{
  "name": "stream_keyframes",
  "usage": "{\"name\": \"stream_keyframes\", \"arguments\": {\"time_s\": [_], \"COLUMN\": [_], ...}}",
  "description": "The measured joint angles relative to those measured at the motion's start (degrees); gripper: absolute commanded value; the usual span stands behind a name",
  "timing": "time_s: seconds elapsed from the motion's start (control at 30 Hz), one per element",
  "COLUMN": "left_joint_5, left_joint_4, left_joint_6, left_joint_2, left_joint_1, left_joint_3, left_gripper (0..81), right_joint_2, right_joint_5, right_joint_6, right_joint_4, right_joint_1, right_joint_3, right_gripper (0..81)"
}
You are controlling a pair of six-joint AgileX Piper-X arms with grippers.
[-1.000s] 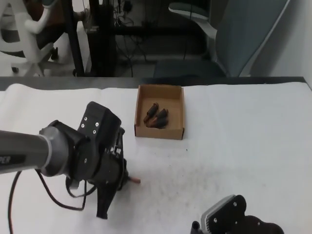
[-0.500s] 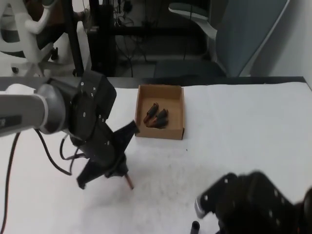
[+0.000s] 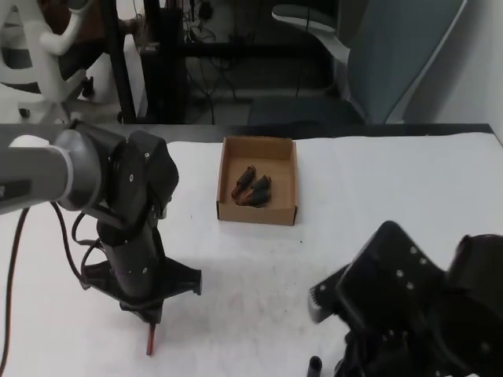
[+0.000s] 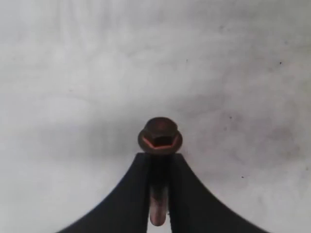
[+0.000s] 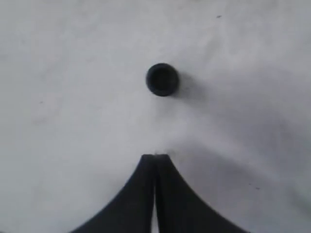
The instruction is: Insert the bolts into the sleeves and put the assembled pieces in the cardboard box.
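My left gripper (image 4: 159,162) is shut on a copper-coloured bolt (image 4: 160,137), whose hex head sticks out past the black fingertips. In the high view that arm stands at the left of the bench with the bolt (image 3: 150,339) pointing down at the white cloth. My right gripper (image 5: 155,158) is shut with nothing in it, hovering just short of a black sleeve (image 5: 162,79) that stands upright on the cloth. That sleeve (image 3: 315,365) sits at the front edge beside the right arm. The cardboard box (image 3: 258,147) at the centre back holds several dark assembled pieces (image 3: 251,188).
A white cloth (image 3: 393,196) covers the bench. Office chairs and a black stand are behind the far edge. Open cloth lies between the two arms and to the right of the box.
The left arm swung from near the box toward the front left, turning the bolt to point downward. The right arm rose into view at the front right, above the sleeve.
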Motion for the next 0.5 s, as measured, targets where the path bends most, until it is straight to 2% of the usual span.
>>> {"name": "stream_keyframes", "arguments": {"time_s": [0.03, 0.1, 0.13, 0.17, 0.2, 0.27, 0.3, 0.33, 0.5], "left_joint_5": [0.02, 0.02, 0.02, 0.02, 0.02, 0.02, 0.02, 0.02, 0.02], "left_joint_4": [-0.03, -0.03, 0.09, 0.18, 0.27, 0.42, 0.42, 0.42, 0.42], "left_joint_6": [0.64, 1.46, 1.8, 2.04, 2.24, 2.78, 2.84, 2.92, 3.17], "left_joint_2": [0.0, 0.0, 0.0, 0.0, 0.0, 0.0, 0.0, 0.0, 0.0], "left_joint_1": [0.0, 0.0, 0.0, 0.0, 0.0, 0.0, 0.0, 0.0, 0.0], "left_joint_3": [0.0, 0.0, 0.0, -0.07, -0.07, -0.07, -0.07, -0.07, -0.07], "left_gripper": [1.7, 1.7, 1.7, 1.7, 1.7, 1.7, 1.7, 1.7, 1.7], "right_joint_2": [0.39, 0.49, 0.49, 0.49, 0.49, 0.49, 0.49, 0.49, 0.49], "right_joint_5": [-1.18, -2.03, -1.59, -0.88, 0.36, 2.59, 3.31, 3.81, 4.71], "right_joint_6": [0.01, 0.61, 1.57, 2.49, 3.41, 4.38, 4.55, 4.58, 5.88], "right_joint_4": [-1.13, -3.56, -4.89, -5.81, -6.77, -7.8, -8.45, -9.44, -16.8], "right_joint_1": [0.0, 0.0, 0.0, 0.0, 0.0, 0.0, 0.0, 0.0, 0.0], "right_joint_3": [0.0, 0.14, 0.14, 0.14, 0.14, 0.14, 0.33, 0.7, 4.32], "right_gripper": [27.9, 58.9, 66.6, 66.9, 60.6, 43.1, 38.5, 37.0, 45.1]}}
